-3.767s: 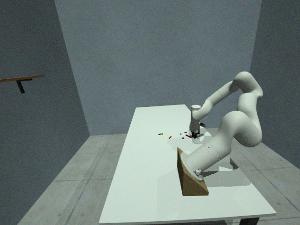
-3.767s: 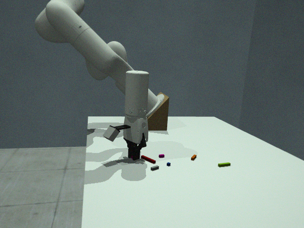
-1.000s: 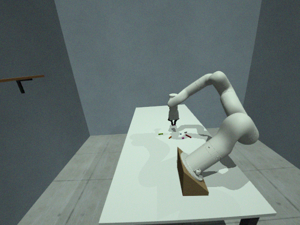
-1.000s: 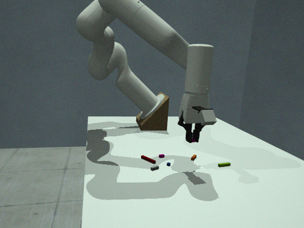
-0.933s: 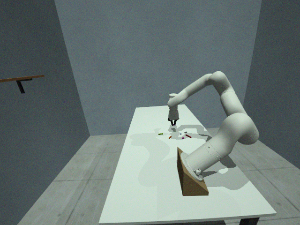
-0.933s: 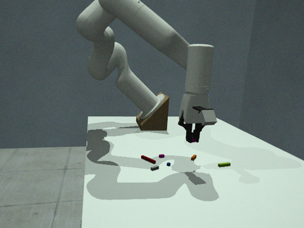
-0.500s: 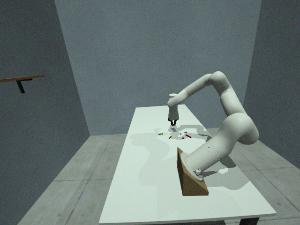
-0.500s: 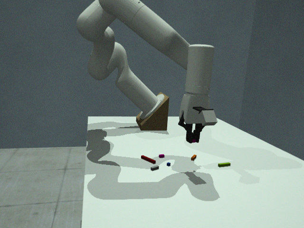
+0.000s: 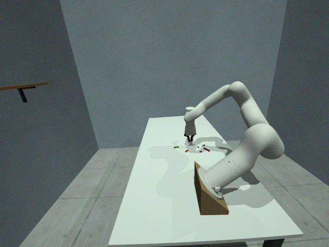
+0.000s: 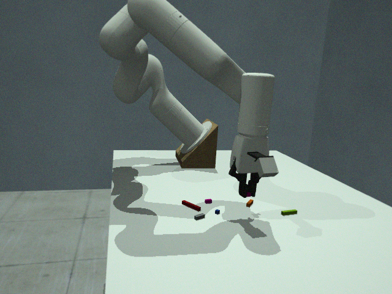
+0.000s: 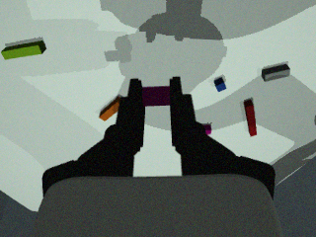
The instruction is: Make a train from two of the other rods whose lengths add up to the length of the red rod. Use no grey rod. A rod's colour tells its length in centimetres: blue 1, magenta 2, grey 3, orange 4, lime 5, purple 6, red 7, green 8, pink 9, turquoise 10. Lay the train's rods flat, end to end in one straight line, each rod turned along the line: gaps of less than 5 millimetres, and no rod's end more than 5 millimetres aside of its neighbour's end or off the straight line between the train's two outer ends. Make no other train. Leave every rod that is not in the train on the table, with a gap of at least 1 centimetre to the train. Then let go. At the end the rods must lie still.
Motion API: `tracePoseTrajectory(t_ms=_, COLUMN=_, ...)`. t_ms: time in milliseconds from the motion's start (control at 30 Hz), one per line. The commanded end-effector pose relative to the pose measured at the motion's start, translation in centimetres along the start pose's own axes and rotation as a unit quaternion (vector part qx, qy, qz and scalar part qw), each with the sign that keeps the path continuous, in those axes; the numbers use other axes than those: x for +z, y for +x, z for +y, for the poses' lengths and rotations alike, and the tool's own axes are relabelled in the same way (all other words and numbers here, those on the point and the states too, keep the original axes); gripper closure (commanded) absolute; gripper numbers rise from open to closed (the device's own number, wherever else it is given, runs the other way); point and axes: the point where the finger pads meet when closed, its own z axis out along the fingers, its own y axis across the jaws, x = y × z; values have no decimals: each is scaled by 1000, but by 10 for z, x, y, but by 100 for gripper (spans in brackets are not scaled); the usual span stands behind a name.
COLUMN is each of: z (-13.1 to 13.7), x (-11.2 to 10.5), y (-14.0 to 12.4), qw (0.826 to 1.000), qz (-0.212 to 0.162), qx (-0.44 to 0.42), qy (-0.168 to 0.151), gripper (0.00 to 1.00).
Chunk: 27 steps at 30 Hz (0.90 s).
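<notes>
My gripper [image 10: 247, 193] is shut on a dark purple rod [image 11: 157, 95] and holds it a little above the table, just behind the orange rod [image 10: 249, 203]. On the table lie a red rod [image 10: 191, 205], a magenta rod [image 10: 207, 201], a blue rod [image 10: 217, 211], a grey rod [image 10: 199, 216] and a lime rod [image 10: 288, 212], all apart from each other. In the wrist view the lime rod [image 11: 24, 47] is far left, the orange rod [image 11: 110, 110] is beside the left finger, and the blue rod [image 11: 220, 83] and red rod [image 11: 251, 117] are to the right.
The arm's brown wedge base [image 10: 199, 148] stands at the back of the table, well behind the rods. A wall shelf [image 9: 22, 86] hangs far off to the left. The table's edges are far from the rods.
</notes>
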Motion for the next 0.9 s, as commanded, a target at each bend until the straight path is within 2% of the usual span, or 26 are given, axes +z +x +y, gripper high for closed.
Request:
tracePoseTrajectory(t_ms=0, z=0, x=14, y=1, qw=1000, qz=1, qx=0, qy=0, gripper=85)
tracePoseTrajectory(t_ms=333, z=0, x=45, y=2, qw=1000, qz=1, qx=0, qy=0, gripper=85)
tracePoseTrajectory(t_ms=867, z=0, x=48, y=2, qw=1000, qz=1, qx=0, qy=0, gripper=85)
